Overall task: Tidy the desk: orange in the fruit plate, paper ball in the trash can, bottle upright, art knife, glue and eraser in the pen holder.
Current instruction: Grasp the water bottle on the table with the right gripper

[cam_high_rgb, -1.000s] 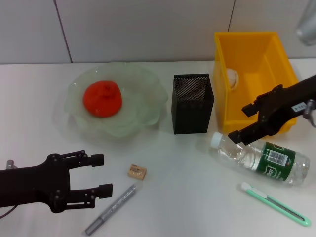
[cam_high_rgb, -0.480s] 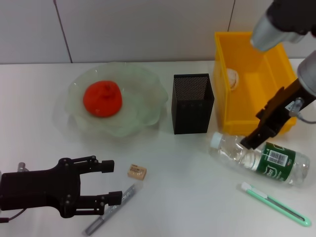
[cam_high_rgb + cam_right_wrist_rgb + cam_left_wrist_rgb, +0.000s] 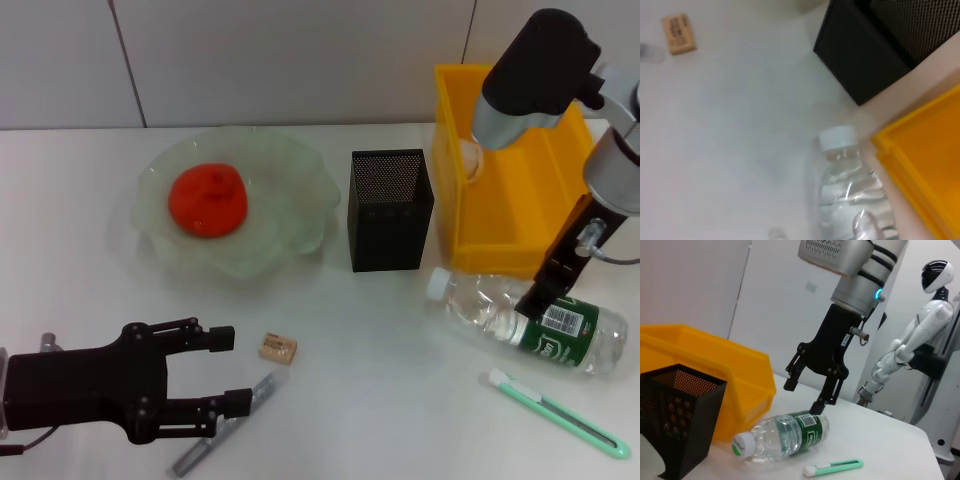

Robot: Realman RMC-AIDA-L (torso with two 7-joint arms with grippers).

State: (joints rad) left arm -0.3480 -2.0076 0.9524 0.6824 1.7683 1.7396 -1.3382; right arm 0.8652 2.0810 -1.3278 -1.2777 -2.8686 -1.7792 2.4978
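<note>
Right gripper spread wide, both fingertips above lying bottle. Left gripper spread wide, well left of bottle, beside eraser.

Open white desk lies between the small tan eraser and the lying clear plastic bottle; the yellow plastic bin crowds the bottle's far side.

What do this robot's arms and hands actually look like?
Both grippers are matte black with slim fingers: the left gripper on a boxy black body, the right gripper under a silver-grey arm with black bands, a small blue light, a white label and a metal pin.
</note>
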